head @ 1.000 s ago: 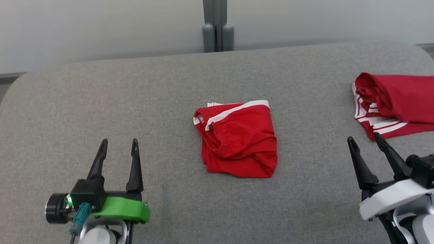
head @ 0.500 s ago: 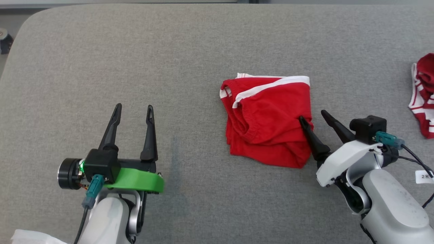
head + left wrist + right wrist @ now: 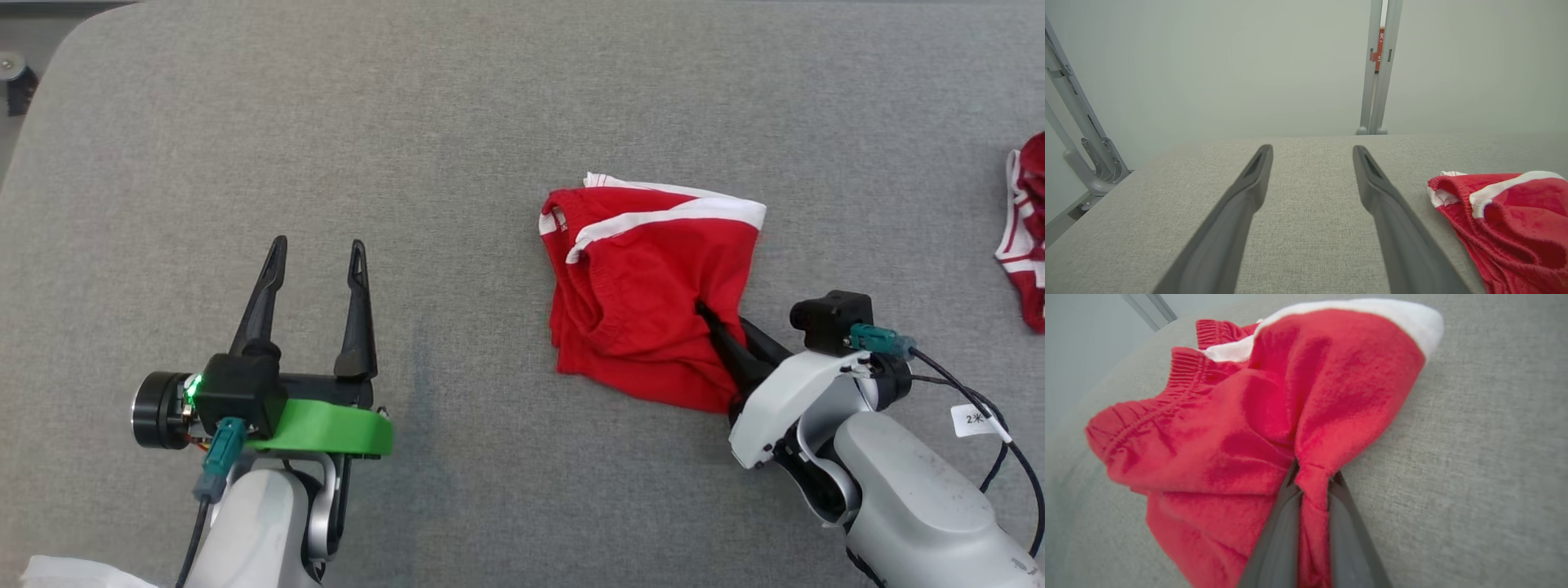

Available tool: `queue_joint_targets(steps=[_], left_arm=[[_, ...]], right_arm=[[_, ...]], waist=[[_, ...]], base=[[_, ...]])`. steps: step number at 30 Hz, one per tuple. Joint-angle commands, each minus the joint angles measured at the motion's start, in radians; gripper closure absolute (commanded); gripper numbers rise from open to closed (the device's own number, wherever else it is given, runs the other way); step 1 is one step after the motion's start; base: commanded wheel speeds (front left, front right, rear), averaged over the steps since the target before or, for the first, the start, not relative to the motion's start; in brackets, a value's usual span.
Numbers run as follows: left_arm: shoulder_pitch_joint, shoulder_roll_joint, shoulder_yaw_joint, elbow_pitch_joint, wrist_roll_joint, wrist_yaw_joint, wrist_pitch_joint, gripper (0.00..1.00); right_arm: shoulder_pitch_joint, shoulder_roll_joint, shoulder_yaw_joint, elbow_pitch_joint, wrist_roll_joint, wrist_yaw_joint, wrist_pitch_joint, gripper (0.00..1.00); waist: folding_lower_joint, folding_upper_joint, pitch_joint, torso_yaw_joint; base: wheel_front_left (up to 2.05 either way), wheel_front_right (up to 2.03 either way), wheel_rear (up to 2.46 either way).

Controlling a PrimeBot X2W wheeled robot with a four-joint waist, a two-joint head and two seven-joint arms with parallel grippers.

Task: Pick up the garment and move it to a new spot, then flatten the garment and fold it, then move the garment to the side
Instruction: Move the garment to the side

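Right gripper [image 3: 710, 314] pinches the red garment [image 3: 637, 278] on the tabletop [image 3: 457, 122]; left gripper [image 3: 317, 245] spread wide; another garment [image 3: 1030, 229] far right.

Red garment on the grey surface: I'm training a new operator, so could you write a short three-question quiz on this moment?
1. True or false: the right gripper has its jaws shut on a pinch of the red garment.
2. The left gripper is: A) shut on the garment; B) open above the grey surface, apart from the garment; C) shut and empty.
3. Fill in: the band along the garment's far edge is ___.
Key: 1 true; 2 B; 3 white.
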Motion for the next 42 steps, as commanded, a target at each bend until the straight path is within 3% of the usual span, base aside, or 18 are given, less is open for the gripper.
queue_joint_targets(steps=[1, 6, 10, 13, 20, 24, 29, 33, 35, 36, 37, 42], left_arm=[[0.011, 0.008, 0.004, -0.007, 0.009, 0.0, -0.003, 0.0], [0.014, 0.015, 0.007, -0.022, 0.021, -0.008, -0.003, 0.0], [-0.016, 0.016, -0.01, -0.033, 0.032, -0.018, -0.003, 0.0], [-0.045, 0.013, -0.026, -0.044, 0.04, -0.025, -0.003, 0.0], [-0.134, 0.007, -0.069, -0.056, 0.059, -0.042, 0.003, 0.0], [-0.178, 0.001, -0.095, -0.055, 0.071, -0.048, 0.005, 0.0], [-0.216, -0.002, -0.107, -0.062, 0.079, -0.047, 0.008, 0.0], [-0.244, -0.004, -0.122, -0.067, 0.086, -0.052, 0.008, 0.0], [-0.257, -0.005, -0.13, -0.068, 0.09, -0.054, 0.008, 0.0], [-0.262, -0.004, -0.132, -0.067, 0.09, -0.055, 0.008, 0.0], [-0.266, -0.005, -0.135, -0.065, 0.091, -0.055, 0.007, 0.0], [-0.26, -0.001, -0.137, -0.051, 0.085, -0.05, 0.005, 0.0]], right_arm=[[0.008, -0.019, 0.015, -0.006, 0.005, 0.0, -0.016, 1.0], [0.012, -0.084, 0.056, -0.052, 0.01, -0.001, -0.057, 1.0], [-0.001, -0.179, 0.059, -0.078, 0.029, -0.001, -0.051, 1.0], [-0.043, -0.232, 0.046, -0.082, 0.051, -0.001, -0.044, 1.0], [-0.236, -0.334, 0.068, -0.07, 0.081, -0.001, -0.029, 1.0], [-0.331, -0.425, 0.066, -0.044, 0.107, -0.001, 0.019, 1.0], [-0.399, -0.542, 0.052, -0.004, 0.146, -0.001, 0.084, 1.0], [-0.424, -0.584, 0.035, 0.077, 0.185, -0.001, 0.103, 1.0], [-0.434, -0.579, 0.023, 0.121, 0.203, -0.001, 0.085, 0.6], [-0.434, -0.57, 0.018, 0.147, 0.212, -0.001, 0.073, 0.05], [-0.435, -0.562, 0.013, 0.164, 0.216, -0.001, 0.055, 0.0], [-0.385, -0.515, -0.014, 0.25, 0.237, -0.001, -0.06, 0.0]], waist=[[-0.0001, 0.0, -0.009, -0.049], [-0.0001, 0.0, -0.014, -0.156], [-0.0001, 0.0, 0.003, -0.255], [-0.0001, 0.0, 0.035, -0.288], [-0.0001, 0.0, 0.149, -0.297], [-0.0001, 0.0, 0.198, -0.281], [-0.0001, 0.0, 0.241, -0.272], [-0.0001, 0.0, 0.269, -0.26], [-0.0001, 0.0, 0.278, -0.254], [-0.0001, 0.0, 0.28, -0.252], [-0.0001, 0.0, 0.281, -0.251], [-0.0001, 0.0, 0.255, -0.257]], base=[[0.0, 0.0, 0.0], [0.0, 0.0, 0.0], [0.0, 0.0, 0.0], [0.0, 0.0, 0.0], [0.0, 0.0, 0.0], [0.0, 0.0, 0.0], [0.0, 0.0, 0.0], [0.0, 0.0, 0.0], [0.0, 0.0, 0.0], [0.0, 0.0, 0.0], [0.0, 0.0, 0.0], [0.0, 0.0, 0.0]])
